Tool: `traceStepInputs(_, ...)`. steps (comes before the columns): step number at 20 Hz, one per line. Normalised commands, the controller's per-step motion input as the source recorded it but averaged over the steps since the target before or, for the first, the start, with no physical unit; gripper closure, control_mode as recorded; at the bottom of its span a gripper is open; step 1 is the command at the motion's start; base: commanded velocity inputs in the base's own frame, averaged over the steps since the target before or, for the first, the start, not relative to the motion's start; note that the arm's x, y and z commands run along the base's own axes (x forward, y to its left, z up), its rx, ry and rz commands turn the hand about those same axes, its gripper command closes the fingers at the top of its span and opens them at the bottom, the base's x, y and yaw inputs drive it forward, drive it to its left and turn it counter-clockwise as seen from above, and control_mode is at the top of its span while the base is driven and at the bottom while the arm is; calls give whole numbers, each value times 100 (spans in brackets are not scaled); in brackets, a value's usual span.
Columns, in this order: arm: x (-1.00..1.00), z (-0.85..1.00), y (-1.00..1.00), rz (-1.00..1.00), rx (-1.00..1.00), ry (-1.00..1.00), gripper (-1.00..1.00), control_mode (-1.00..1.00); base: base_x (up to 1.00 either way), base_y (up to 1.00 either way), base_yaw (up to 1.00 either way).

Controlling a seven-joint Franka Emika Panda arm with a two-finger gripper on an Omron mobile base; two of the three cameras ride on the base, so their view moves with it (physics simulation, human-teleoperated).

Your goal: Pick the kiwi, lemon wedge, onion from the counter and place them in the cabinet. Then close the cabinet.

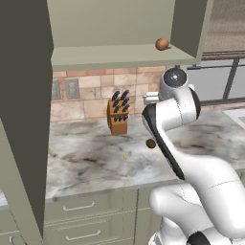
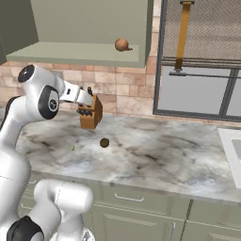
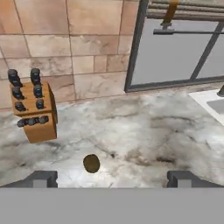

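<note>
Going left to right in the left base view: the large olive-grey wall cabinet with panelled doors (image 1: 110,57) stands open, one door swung out at the near left edge. Below it the grey-white marbled stone tabletop (image 1: 86,162) carries the wooden knife block with black handles (image 1: 118,115) against the tiled wall. In front of the block lies the tiny pale yellow lemon wedge (image 1: 124,156), barely a speck, and just right of it the small dark brown-olive kiwi (image 1: 150,143), close beside the white arm. Up on the cabinet's bottom shelf, near its right end, rests the smooth orange-brown round onion (image 1: 162,44).

The hand (image 3: 111,177) hangs above the tabletop looking down toward the kiwi, its two dark tips standing far apart with nothing between them.

By my reading, about a third of the job is done: the onion is stowed. The kiwi and lemon wedge are not yet picked up, and the cabinet doors have yet to be shut. The kiwi looks the likelier next target, since it sits nearly between the fingertips in the hand view.

No brands, labels or writing can be read anywhere.
</note>
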Motion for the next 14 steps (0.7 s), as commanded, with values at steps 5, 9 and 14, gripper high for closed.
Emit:
traceStepInputs(5, -1, -78, -15, 0, 2, 62, -100, -100, 0, 0, 0)
traceStepInputs(9, 51, -100, -6, 2, 0, 26, -100, -100, 0, 0, 0)
traceStepInputs(14, 65, -98, -1, 3, 0, 15, -100, -100, 0, 0, 0)
